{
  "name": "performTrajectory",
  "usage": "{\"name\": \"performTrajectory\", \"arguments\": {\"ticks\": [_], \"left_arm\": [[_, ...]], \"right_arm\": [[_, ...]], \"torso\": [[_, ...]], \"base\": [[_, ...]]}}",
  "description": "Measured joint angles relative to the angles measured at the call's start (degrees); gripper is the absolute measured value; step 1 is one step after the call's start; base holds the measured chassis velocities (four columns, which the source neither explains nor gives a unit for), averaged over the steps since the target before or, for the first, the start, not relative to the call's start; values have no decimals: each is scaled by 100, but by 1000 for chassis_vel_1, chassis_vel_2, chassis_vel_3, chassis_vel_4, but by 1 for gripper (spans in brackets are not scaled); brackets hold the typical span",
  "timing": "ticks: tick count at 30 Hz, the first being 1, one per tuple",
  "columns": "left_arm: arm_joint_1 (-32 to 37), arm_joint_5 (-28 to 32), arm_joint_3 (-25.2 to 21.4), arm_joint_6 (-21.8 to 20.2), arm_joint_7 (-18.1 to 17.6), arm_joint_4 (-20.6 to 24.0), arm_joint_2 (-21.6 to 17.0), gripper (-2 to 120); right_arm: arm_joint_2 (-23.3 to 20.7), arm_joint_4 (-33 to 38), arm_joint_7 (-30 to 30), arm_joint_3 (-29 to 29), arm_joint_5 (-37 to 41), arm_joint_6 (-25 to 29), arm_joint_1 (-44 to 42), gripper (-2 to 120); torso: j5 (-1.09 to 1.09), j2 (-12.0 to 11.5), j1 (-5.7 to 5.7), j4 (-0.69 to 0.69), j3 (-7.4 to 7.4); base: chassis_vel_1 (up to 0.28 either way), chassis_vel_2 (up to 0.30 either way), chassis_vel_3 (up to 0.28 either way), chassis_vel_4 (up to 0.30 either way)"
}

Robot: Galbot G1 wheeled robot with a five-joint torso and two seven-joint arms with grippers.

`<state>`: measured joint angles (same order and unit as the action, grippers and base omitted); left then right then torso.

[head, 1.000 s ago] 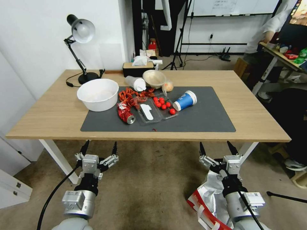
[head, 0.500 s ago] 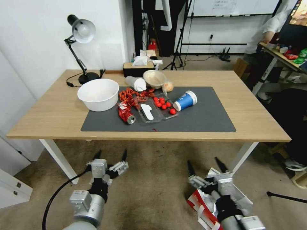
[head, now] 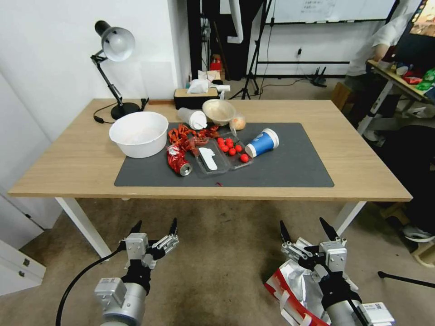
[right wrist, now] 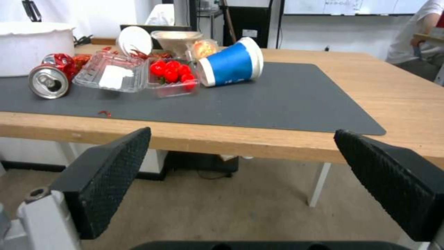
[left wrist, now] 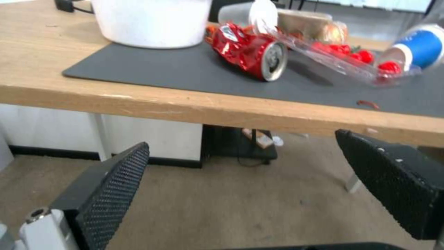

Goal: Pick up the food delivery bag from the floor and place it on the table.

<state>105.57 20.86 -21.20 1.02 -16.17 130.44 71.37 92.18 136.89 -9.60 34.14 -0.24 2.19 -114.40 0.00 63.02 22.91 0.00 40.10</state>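
Bag: the food delivery bag lay on the floor at the robot's right, short of the table's near edge; silver foil lining crumpled upward, red side panel and white strap handles facing the camera.
Right gripper: the right gripper hung above the bag's foil mouth, fingers spread wide, grasping nothing; its arm covered part of the bag.
Left gripper: the left gripper hung over bare floor on the robot's left, well apart from the bag, fingers likewise released.
Table: the table stood just beyond both grippers, its dark grey mat covering the middle.
Clutter, left half of mat: white bowl, crushed red can on its side, clear plastic tray, small red tomatoes, red crayfish shells.
Clutter, centre: blue paper cup tipped on its side, beige bowl, overturned clear cup.
Free area: mat to the right of the blue cup carried nothing.
Back edge: black desk lamp at the left rear corner, tissue box behind the bowls.
Wrist views: both showed the table edge above the finger pads, carpet below.
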Motion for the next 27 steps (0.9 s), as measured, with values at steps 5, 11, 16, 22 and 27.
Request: {"name": "performTrajectory", "arguments": {"ticks": [5, 11, 16, 22, 27], "left_arm": [[39, 27, 11, 404, -3, -180, 15, 100], [46, 20, 13, 634, 67, -375, 31, 100], [30, 19, 60, 799, 285, -441, 75, 100], [4, 81, 88, 869, 232, -452, 82, 100], [1, 173, 74, 892, 123, -456, 55, 100]], "right_arm": [[-2, -40, 6, 28, -18, 40, -32, 100], [-3, -113, 12, 37, -82, 40, -57, 100], [-4, -161, -5, 21, -147, 40, -89, 100], [-4, -162, -5, 14, -166, 40, -114, 100], [-4, -166, 1, 1, -164, 40, -102, 100]], "torso": [[0, 0, 1, 0, 0], [0, 0, 1, 0, 0], [0, 0, 1, 0, 0], [0, 0, 1, 0, 0], [0, -26, -10, 0, -11]], "base": [[0, 0, 0, 0], [0, 0, 0, 0], [0, 0, 0, 0], [0, 0, 0, 0], [0, 0, 0, 0]]}}
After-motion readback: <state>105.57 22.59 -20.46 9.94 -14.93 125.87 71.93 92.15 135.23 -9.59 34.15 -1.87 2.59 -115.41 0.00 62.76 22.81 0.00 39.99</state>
